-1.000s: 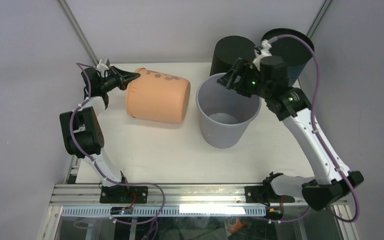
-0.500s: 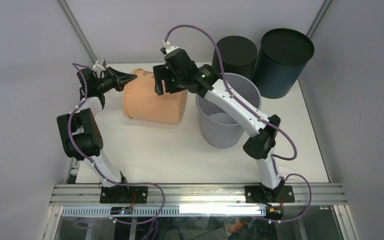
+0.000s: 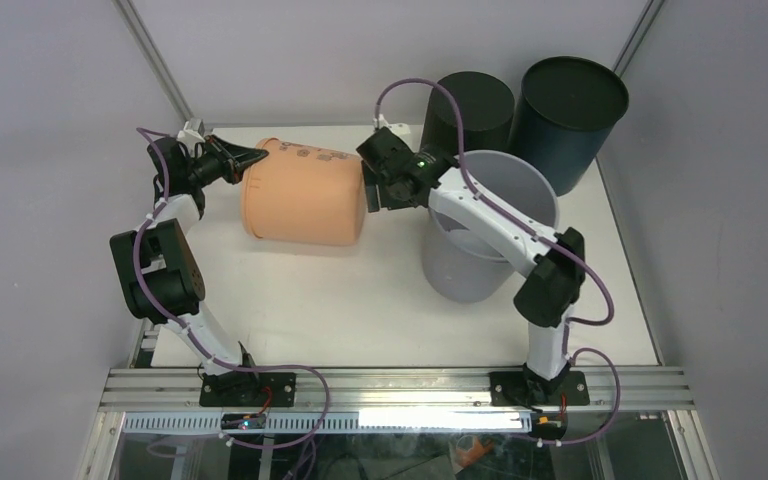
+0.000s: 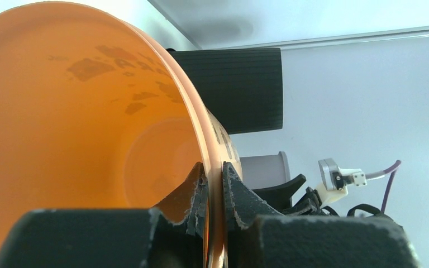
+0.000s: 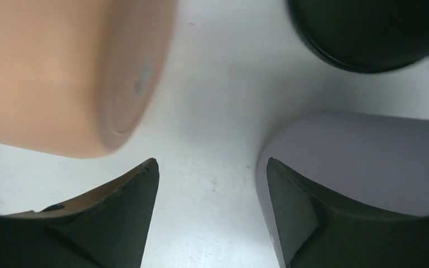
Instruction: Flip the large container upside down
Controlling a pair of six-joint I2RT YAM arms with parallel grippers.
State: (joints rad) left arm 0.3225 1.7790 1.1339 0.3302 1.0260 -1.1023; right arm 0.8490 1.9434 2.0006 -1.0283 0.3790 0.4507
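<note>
The large orange container [image 3: 305, 195] lies on its side at the table's back left, mouth to the left. My left gripper [image 3: 250, 158] is shut on its rim; the left wrist view shows the rim [image 4: 215, 184] pinched between both fingers, with the orange inside [image 4: 61, 111] filling the left. My right gripper [image 3: 370, 190] is open and empty at the container's base end. In the right wrist view it [image 5: 211, 162] hangs over bare table between the orange base [image 5: 61, 72] and the grey bucket [image 5: 368, 162].
A grey bucket [image 3: 490, 230] stands upright just right of the right gripper, under the right forearm. Two black containers [image 3: 475, 100] [image 3: 565, 105] stand at the back right. The table's left and back edges lie close to the orange container.
My right arm swung from the back right across to the orange container, then down to its base end. The grey bucket shifted right. The left gripper kept its hold on the rim.
</note>
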